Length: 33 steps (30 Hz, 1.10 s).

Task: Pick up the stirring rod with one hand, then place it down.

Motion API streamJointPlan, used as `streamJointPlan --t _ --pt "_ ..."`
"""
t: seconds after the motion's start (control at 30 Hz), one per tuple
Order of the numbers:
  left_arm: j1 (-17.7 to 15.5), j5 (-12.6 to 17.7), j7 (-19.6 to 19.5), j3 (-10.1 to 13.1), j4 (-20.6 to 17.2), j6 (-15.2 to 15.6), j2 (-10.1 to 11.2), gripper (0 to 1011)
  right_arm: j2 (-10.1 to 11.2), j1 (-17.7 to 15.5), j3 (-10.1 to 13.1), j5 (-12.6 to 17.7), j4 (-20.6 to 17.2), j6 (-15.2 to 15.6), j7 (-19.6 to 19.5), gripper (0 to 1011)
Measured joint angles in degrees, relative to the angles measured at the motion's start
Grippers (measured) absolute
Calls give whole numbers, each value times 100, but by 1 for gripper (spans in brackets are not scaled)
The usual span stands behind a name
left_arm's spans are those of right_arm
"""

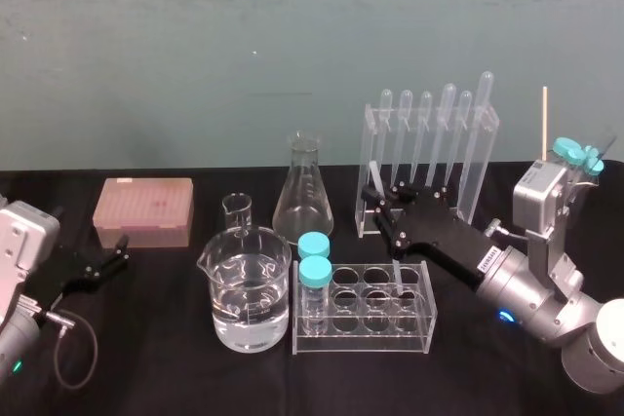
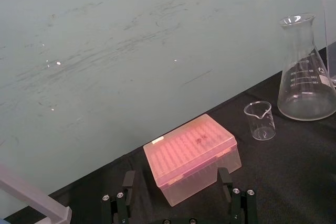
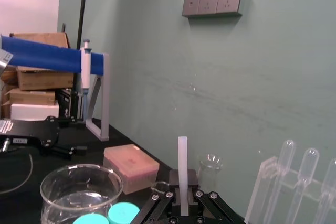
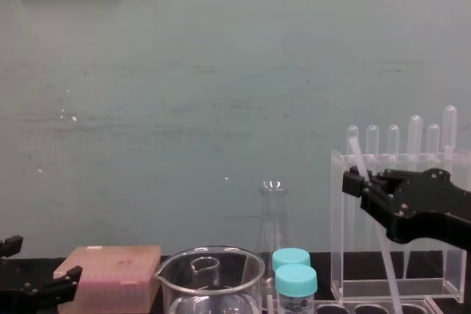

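The stirring rod (image 3: 182,163), a thin whitish translucent stick, is clamped between the fingers of my right gripper (image 3: 182,199). In the chest view the stirring rod (image 4: 388,270) slants down from the right gripper (image 4: 352,180) toward the low clear rack. From the head, the right gripper (image 1: 376,204) hovers above that rack, and the stirring rod's (image 1: 399,282) lower end reaches one of the rack's back holes. My left gripper (image 1: 105,262) rests open at the table's left, near the pink box.
A water-filled beaker (image 1: 246,287) stands left of the low clear rack (image 1: 427,317), which holds two teal-capped vials (image 1: 314,272). Behind are a small beaker (image 1: 237,209), a conical flask (image 1: 303,194) and a tall clear rack (image 1: 484,133) of pipettes. A pink tip box (image 1: 143,211) sits far left.
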Motion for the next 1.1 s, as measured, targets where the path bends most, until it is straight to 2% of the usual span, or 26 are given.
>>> streamJointPlan --t 0.37,1.1 --pt "0 0 0 0 0 0 0 1000 1 80 -87 -59 217 74 38 71" --pt "0 0 0 0 0 0 0 1000 4 88 -90 -103 233 116 -21 72"
